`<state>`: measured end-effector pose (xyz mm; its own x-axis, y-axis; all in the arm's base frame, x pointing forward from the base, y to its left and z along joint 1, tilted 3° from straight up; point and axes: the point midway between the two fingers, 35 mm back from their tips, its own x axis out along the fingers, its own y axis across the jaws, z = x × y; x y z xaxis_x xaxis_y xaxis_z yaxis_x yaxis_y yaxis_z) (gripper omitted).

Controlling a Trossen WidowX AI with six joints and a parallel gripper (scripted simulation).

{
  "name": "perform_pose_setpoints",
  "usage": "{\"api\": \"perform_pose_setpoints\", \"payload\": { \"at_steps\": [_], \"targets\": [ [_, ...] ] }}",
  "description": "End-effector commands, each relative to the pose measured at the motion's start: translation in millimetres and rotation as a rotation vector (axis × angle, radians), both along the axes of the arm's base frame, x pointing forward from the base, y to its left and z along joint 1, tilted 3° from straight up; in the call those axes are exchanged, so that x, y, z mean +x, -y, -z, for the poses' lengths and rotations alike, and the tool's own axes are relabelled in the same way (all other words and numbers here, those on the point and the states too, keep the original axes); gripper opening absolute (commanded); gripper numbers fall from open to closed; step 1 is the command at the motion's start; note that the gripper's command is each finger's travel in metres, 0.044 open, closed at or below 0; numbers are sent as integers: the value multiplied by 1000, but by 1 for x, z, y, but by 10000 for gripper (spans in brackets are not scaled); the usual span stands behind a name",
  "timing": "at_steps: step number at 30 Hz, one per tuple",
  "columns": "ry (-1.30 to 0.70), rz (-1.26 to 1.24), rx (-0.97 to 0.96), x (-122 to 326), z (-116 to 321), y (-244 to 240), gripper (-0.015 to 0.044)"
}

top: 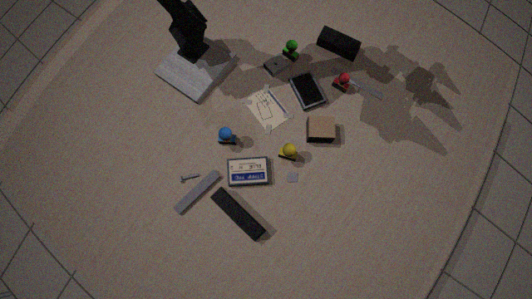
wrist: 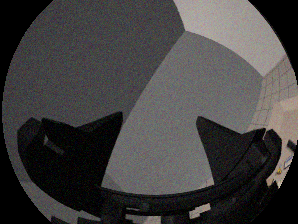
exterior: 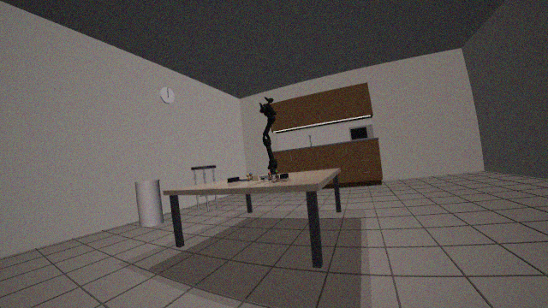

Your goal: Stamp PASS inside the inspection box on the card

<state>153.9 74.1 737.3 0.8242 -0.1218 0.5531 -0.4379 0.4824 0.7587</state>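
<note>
my arm (top: 189, 31) (exterior: 268, 141) stands tall over the table in the exterior view; the top view catches only its lower part. my pincer (exterior: 266, 103) (wrist: 161, 117) is spread, plainest from the wrist. only from above can i read the stamp pad (top: 248, 171), beyond the card (top: 269, 110).
</note>
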Motion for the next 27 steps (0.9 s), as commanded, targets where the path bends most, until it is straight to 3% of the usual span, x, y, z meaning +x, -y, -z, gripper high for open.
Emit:
{"api": "perform_pose_setpoints", "payload": {
  "at_steps": [1, 7, 16, 27],
  "targets": [
    [1, 1, -2, 0, 0, -1, 374],
    [19, 11, -96, 11, 5, -23, 224],
    [-55, -24, -461, 64, 60, -113, 224],
    [-321, -163, -900, 138, 200, -190, 224]
  ]
}}
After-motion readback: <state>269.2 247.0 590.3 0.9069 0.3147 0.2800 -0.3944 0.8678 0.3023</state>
